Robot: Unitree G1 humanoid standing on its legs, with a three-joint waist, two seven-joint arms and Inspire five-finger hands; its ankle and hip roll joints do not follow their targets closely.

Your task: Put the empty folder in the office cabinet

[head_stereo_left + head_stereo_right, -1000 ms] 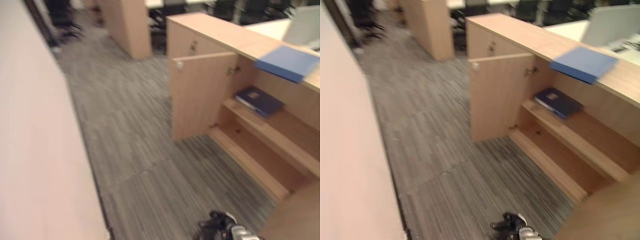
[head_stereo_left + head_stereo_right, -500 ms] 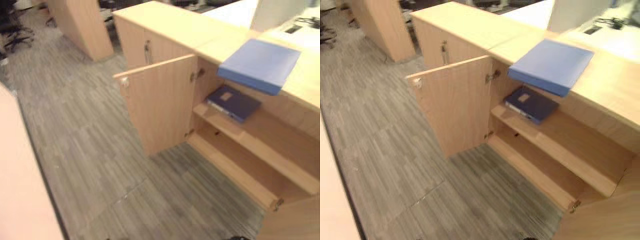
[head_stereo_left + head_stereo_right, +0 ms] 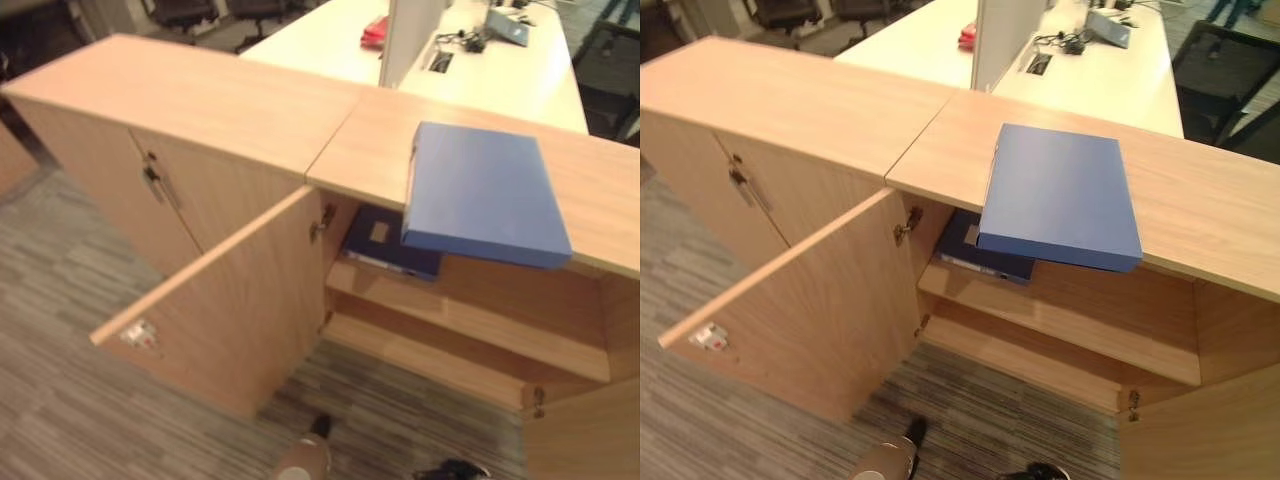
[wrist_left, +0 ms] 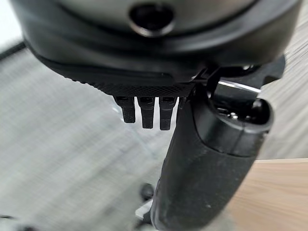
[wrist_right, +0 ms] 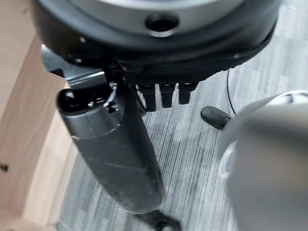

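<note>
The cabinet [image 3: 470, 330] stands with its door [image 3: 230, 310] open; on its upper shelf [image 3: 1060, 330] lies a dark folder [image 3: 975, 255], partly hidden. The blue folder [image 3: 1060, 195] is flat on the cabinet top, its near edge sticking out over the opening. Behind is a white desk [image 3: 500, 60]. The wrist views add the hands – left hand [image 4: 159, 110] and right hand [image 5: 163, 94], both with straight fingers, holding nothing, above grey carpet [image 5: 192, 159].

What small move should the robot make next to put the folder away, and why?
Probably raise one hand toward the light blue folder, which lies flat on the cabinet top with its near edge jutting over the open compartment. Both hands hang low over the carpet: the left hand and the right hand hold nothing. The door is already open, and a dark folder lies on the shelf.
</note>
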